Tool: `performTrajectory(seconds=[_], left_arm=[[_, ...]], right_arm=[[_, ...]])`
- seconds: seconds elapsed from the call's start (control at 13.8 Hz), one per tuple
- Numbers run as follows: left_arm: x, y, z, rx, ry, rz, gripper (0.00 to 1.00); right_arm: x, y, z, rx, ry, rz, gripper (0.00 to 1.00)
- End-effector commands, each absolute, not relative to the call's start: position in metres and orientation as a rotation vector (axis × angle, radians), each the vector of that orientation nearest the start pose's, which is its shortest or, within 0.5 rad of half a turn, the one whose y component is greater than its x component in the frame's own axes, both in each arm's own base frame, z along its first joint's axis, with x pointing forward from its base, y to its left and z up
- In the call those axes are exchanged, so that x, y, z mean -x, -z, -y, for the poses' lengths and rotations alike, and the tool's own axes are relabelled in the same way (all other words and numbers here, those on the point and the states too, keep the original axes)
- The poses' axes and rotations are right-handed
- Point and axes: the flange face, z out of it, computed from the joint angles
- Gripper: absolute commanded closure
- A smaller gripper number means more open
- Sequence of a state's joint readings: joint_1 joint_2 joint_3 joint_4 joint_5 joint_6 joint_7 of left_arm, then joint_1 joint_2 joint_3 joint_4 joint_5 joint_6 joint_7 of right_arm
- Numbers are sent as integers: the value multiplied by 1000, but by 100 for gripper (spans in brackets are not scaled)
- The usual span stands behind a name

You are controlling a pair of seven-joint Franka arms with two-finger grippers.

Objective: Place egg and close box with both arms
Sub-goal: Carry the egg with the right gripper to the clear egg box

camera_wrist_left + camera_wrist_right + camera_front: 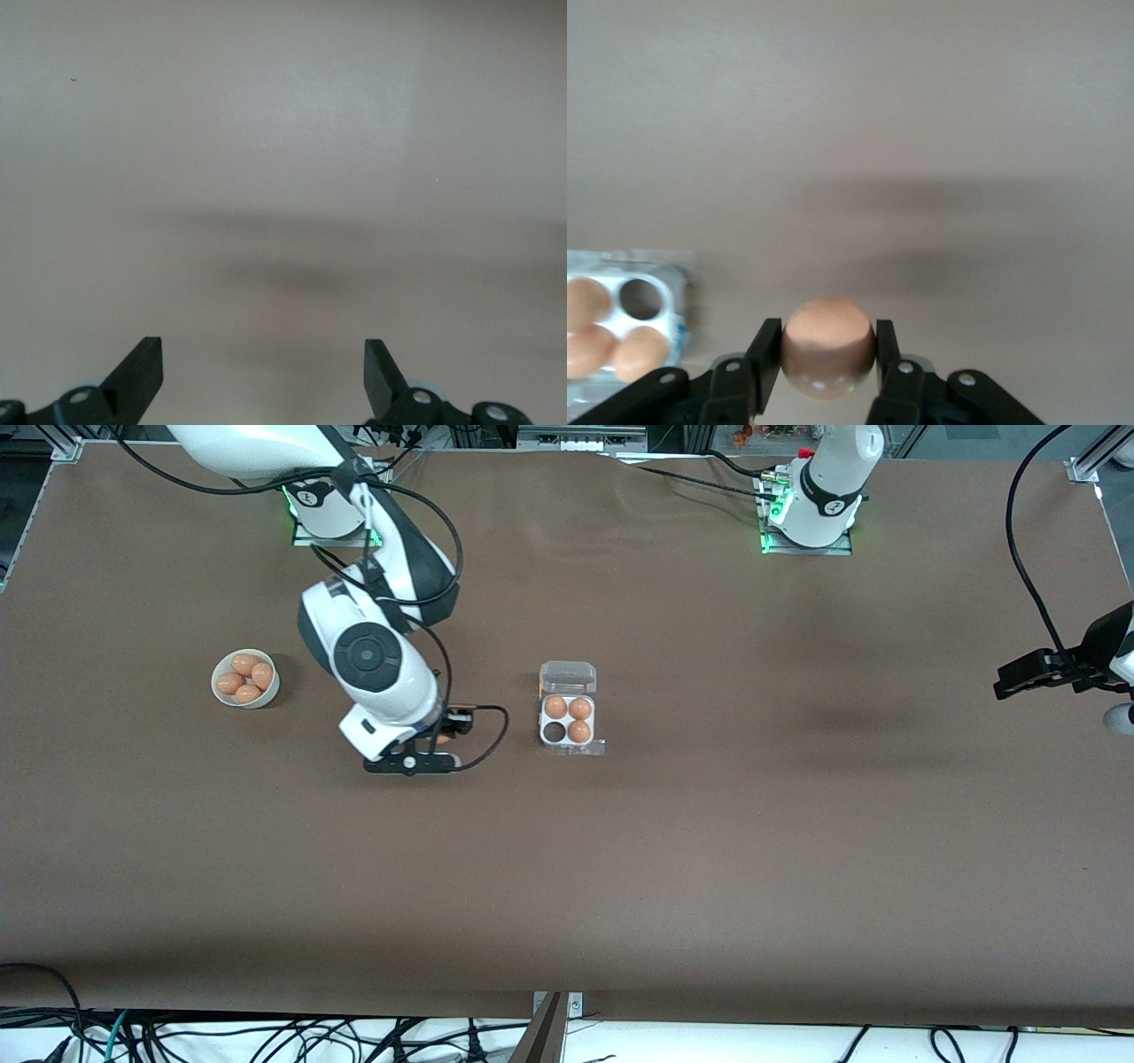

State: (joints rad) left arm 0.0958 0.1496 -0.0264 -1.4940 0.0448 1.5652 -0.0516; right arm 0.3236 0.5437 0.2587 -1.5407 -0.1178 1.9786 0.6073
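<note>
Gripping an egg, right gripper shows wrist-side.

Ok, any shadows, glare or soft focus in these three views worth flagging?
Front view: sharp, evenly lit, faint shadow bands on the table toward the left arm's end.
Left wrist view: washed out, a blurred shadow on bare table past the open left gripper.
Right wrist view: the egg in the right gripper looks soft; the box is cropped.

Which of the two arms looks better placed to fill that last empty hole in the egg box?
The right: its gripper already holds an egg over the table beside the box. The left gripper hangs open and empty at the table's end.
</note>
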Motion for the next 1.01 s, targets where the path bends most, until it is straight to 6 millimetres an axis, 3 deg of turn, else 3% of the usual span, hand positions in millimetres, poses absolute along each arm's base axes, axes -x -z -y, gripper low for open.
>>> performTrajectory(seconds=[0.0,0.22,0.36,0.72,0.94], left_arm=[[-596,-581,-48,3083,-124,184,0],[-596,-581,-48,3083,-124,184,0],[-596,-581,-48,3084,-122,172,0],[-598,-577,-48,3085,-131,181,0],[-598,-577,-48,3085,-131,176,0]], right_arm=[[-593,-334,-384,3115,-92,-40,81],[-580,-328,-418,3068,-71,-21,83],[-576,-321,-427,3047,-78,-13,83],[-558,-292,-471,3018,-76,66,83],[-553,-273,-476,3027,-108,74,83]])
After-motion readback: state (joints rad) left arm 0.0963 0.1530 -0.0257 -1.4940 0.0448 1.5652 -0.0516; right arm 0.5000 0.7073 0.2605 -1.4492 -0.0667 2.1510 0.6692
